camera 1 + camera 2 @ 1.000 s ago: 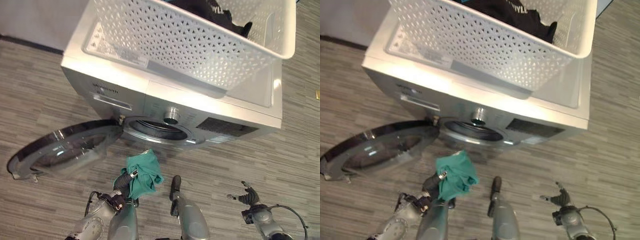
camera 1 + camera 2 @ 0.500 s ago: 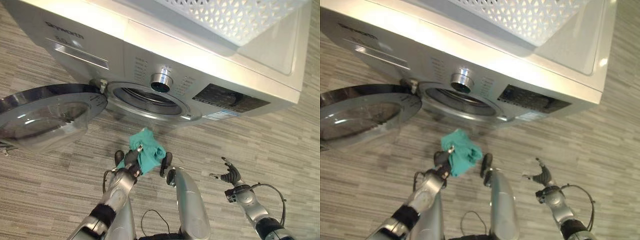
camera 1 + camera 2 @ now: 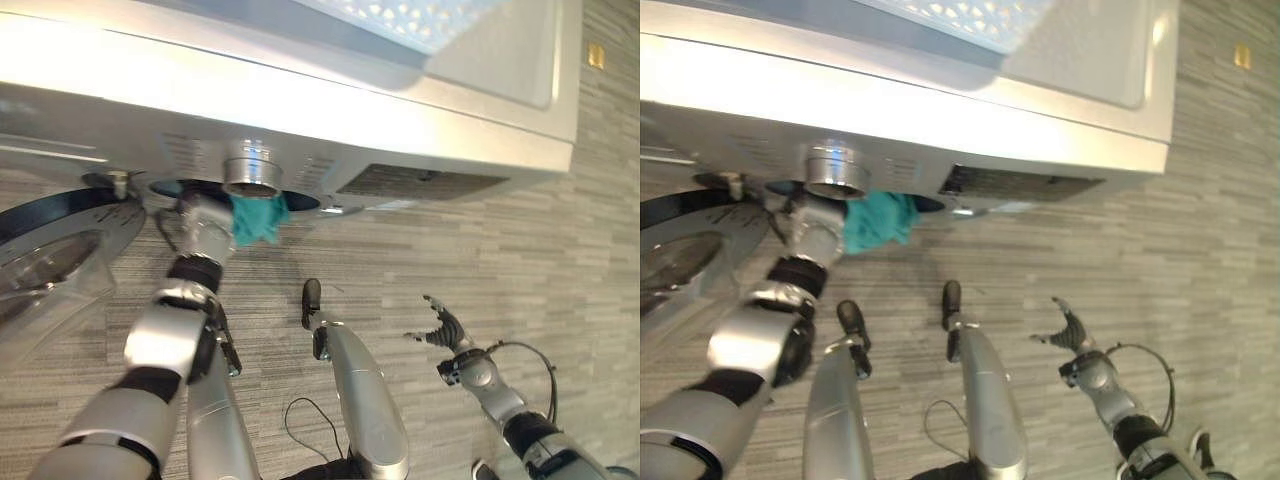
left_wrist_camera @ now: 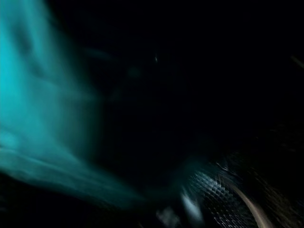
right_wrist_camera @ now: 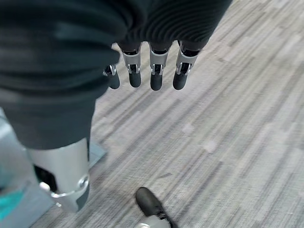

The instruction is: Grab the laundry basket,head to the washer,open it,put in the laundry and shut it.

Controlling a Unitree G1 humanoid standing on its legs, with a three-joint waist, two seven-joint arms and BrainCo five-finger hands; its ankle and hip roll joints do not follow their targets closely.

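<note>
The silver washer (image 3: 300,95) stands close in front, its round glass door (image 3: 50,265) swung open to the left. My left hand (image 3: 205,218) reaches to the dark drum opening (image 3: 303,201) under the control knob (image 3: 250,172), shut on a teal cloth (image 3: 258,218) at the opening's rim. In the left wrist view the teal cloth (image 4: 38,118) hangs in darkness beside the perforated drum wall (image 4: 213,192). The white laundry basket (image 3: 960,12) sits on top of the washer. My right hand (image 3: 440,328) hovers low over the floor to the right, fingers (image 5: 152,71) relaxed and holding nothing.
Grey striped wood-look floor (image 3: 500,240) stretches to the right of the washer. The open door takes up the space at the lower left of the washer's front.
The camera has dropped lower and closer to the washer. My left hand has carried the teal cloth from above the floor forward and down to the drum opening. The right hand stays open.
</note>
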